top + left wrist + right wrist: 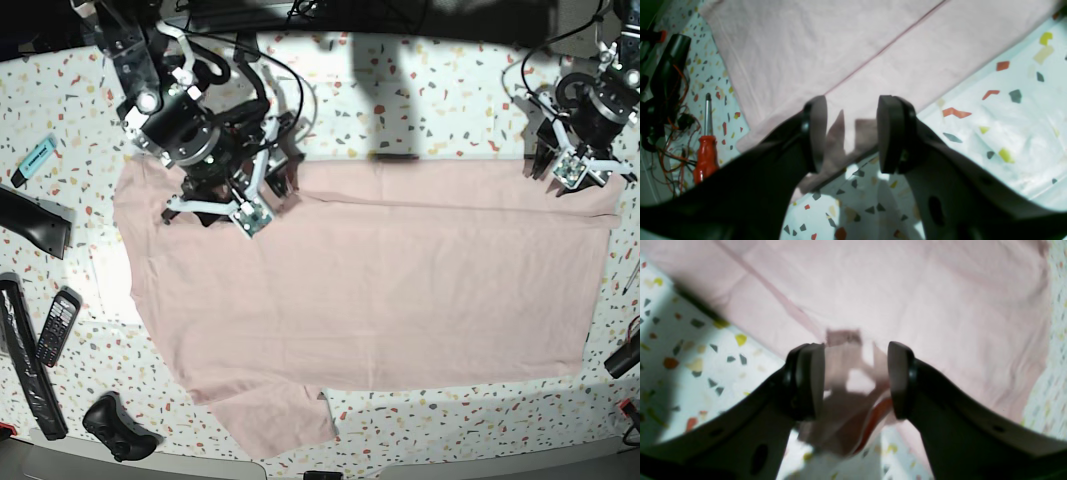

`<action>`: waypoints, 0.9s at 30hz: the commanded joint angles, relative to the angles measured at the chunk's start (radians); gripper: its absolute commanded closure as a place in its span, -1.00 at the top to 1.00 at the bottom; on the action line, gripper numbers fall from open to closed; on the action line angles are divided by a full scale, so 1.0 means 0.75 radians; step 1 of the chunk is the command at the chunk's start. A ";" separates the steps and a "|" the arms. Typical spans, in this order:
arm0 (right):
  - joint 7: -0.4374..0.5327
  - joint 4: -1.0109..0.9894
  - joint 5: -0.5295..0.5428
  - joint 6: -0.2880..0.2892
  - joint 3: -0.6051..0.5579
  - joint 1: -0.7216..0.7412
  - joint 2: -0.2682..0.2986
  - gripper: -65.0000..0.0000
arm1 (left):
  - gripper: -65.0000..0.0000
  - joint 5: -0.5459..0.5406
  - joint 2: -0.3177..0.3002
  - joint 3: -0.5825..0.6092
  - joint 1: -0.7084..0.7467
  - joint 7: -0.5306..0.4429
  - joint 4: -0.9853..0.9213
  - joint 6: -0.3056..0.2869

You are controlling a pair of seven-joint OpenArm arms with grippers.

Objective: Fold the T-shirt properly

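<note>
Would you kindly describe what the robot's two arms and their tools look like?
Each tool, left and right, has two dark, matte fingers ending in flat oval pads, with oblong holes in the finger bodies. From the base view the arms are black with white bracket parts, silver joints and loose black cables.

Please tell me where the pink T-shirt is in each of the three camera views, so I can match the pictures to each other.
Left wrist: the T-shirt fills the upper middle, its edge running between the open left gripper.
Right wrist: it fills the top and right, beyond the open right gripper.
Base: it lies spread across the centre of the table.
Shared landmark: the speckled terrazzo tabletop bordering the pink cloth.
</note>
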 commanded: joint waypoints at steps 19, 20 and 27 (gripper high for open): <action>0.093 0.150 -0.163 -0.112 0.303 0.005 -0.028 -0.09 | -0.27 -0.387 -0.025 -0.011 -0.004 0.010 0.188 -0.142; 0.102 0.143 -0.134 -0.112 0.344 0.000 0.003 -0.09 | -0.27 -0.418 -0.025 -0.009 -0.004 0.021 0.200 -0.141; 0.117 0.020 0.080 -0.112 0.585 -0.015 0.201 -0.09 | -0.27 -0.553 0.094 -0.008 -0.011 0.080 0.244 -0.141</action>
